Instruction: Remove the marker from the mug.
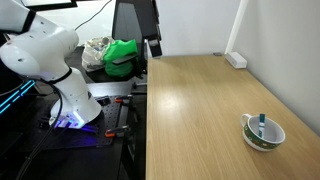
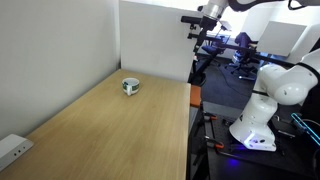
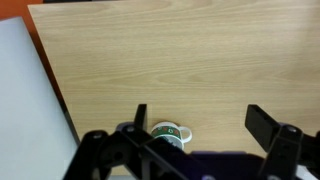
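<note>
The mug (image 1: 264, 133) is low and wide, white inside with a green patterned outside, and stands on the wooden table near the white wall. The marker (image 1: 261, 124) leans inside it, with a blue part showing. The mug also shows in an exterior view (image 2: 131, 86) and at the bottom of the wrist view (image 3: 172, 133), where the marker cannot be made out. My gripper (image 3: 203, 125) is open and empty. It hangs high above the table's edge, far from the mug, in both exterior views (image 1: 151, 45) (image 2: 203, 20).
A white power strip (image 1: 236, 60) lies on the table by the wall, also in an exterior view (image 2: 12, 150). A white wall panel (image 2: 150, 40) borders the table. Green and white bags (image 1: 120, 55) and the robot base (image 1: 75, 105) sit beyond the table's edge.
</note>
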{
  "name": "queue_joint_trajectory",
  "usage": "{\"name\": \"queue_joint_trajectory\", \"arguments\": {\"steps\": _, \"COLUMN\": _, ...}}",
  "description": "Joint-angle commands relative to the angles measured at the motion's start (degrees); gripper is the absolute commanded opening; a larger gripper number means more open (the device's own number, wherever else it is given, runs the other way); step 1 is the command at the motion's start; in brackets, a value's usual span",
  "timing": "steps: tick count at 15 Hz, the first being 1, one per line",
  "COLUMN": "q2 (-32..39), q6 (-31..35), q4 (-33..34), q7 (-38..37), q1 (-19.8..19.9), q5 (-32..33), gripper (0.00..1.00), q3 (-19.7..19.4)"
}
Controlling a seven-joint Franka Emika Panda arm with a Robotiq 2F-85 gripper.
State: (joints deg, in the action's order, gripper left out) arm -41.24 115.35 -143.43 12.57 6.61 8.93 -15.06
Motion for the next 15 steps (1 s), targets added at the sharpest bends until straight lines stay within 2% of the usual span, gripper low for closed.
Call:
{"name": "queue_joint_trajectory", "arguments": {"steps": 1, "q2": 5.01, "q6": 4.14, "q4": 1.55, "q7": -5.47, "q1": 1.20, "q5": -0.64, "gripper": 1.00, "q3": 3.07}}
{"name": "queue_joint_trajectory", "arguments": {"steps": 5, "q2": 9.13, "q6": 7.20, "q4": 2.47, "q7": -10.42, "q1": 1.60, "q5": -0.36, "gripper": 1.00, "q3": 5.63}}
{"name": "queue_joint_trajectory", "arguments": {"steps": 9, "q2": 12.89, "q6": 14.36, "q4": 2.24, "q7": -12.94, "q1": 1.93, "q5": -0.88, "gripper": 1.00, "q3": 6.05}}
{"name": "queue_joint_trajectory", "arguments": {"steps": 15, "q2": 16.81, "q6": 27.46, "q4": 1.11, "q7": -7.83, "q1": 0.17, "q5": -4.78, "gripper": 1.00, "q3": 3.81}}
